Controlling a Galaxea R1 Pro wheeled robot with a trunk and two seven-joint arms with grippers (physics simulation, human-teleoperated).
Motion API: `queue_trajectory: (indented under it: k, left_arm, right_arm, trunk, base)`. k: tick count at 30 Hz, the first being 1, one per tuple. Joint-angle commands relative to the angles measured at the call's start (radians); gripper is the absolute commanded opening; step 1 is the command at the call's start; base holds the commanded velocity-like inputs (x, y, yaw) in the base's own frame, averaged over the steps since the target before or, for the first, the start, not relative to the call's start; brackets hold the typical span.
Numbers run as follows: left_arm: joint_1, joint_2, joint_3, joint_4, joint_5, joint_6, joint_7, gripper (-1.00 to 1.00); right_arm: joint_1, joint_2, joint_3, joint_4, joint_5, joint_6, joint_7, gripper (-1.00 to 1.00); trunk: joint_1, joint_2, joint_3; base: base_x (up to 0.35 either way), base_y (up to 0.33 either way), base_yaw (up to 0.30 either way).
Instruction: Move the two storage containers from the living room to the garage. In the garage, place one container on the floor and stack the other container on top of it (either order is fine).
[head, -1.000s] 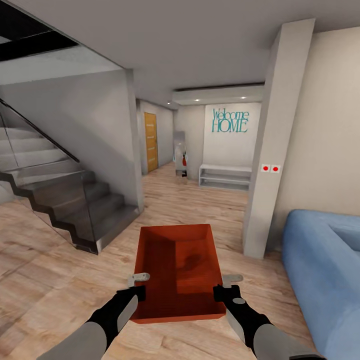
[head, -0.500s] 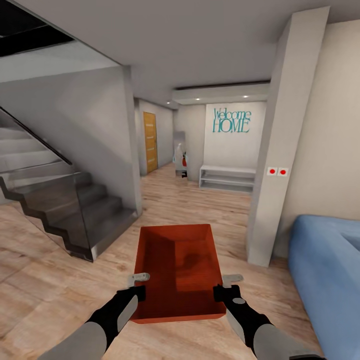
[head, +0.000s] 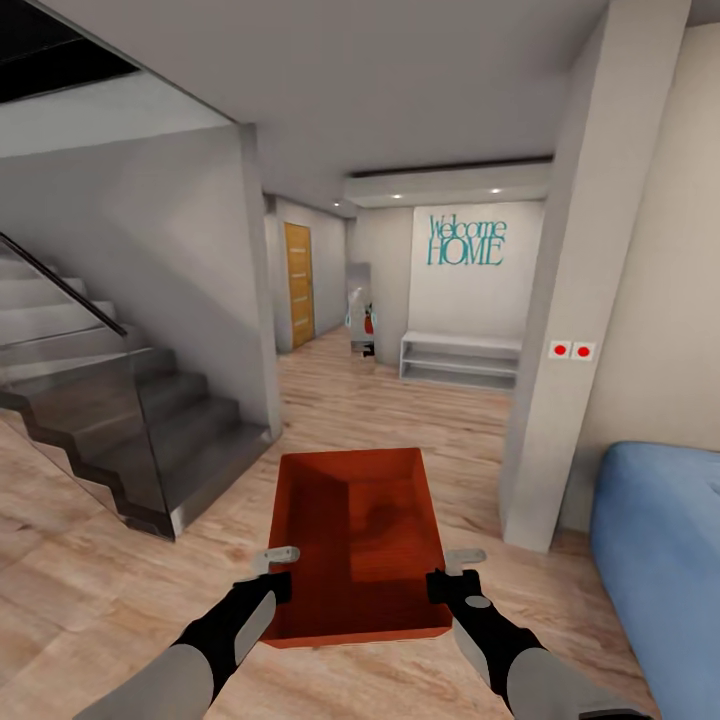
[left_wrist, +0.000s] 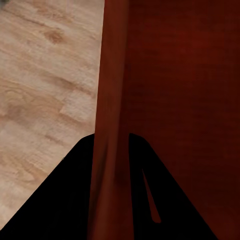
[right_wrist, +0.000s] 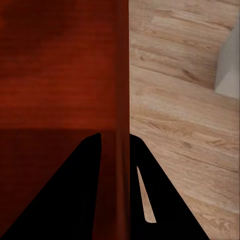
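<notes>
Storage container (head: 358, 540) carried between both claws above the light wood plank floor (head: 90, 580).
Left claw (left_wrist: 111, 150) and right claw (right_wrist: 116, 145) are each clamped narrow on a thin side wall. The head view adds staircase (head: 120, 420), blue sofa (head: 660, 560) and hallway.

"Welcome HOME" lettering (head: 467, 241) on white wall (head: 465, 300)

Your sofa (head: 660, 560) runs off the head view's right edge, and the staircase (head: 90, 400) is cut by the left edge. The small red-and-white object (head: 362, 320) standing down the hall is too small to identify. In both wrist views, the storage container (left_wrist: 165, 100) extends past the frame.
</notes>
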Motion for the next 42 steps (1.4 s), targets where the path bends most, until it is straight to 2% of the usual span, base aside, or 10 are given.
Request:
queue_trajectory:
  k: [1,42]
  left_arm:
    - [-0.001,0.05,0.064,-0.005,-0.028,-0.012,0.023,-1.0]
    - [-0.001,0.055,0.064,-0.002,-0.026,-0.012,0.023,-1.0]
  right_arm:
    - [0.0,-0.001,-0.018,0.003,0.004,-0.002,-0.007,-1.0]
    - [0.0,-0.003,-0.019,0.002,0.004,-0.005,-0.007,-1.0]
  trunk:
    - [0.001,-0.001,-0.002]
    - [0.001,-0.001,-0.002]
  base:
    - [0.322,0.0,0.0]
    - [0.322,0.0,0.0]
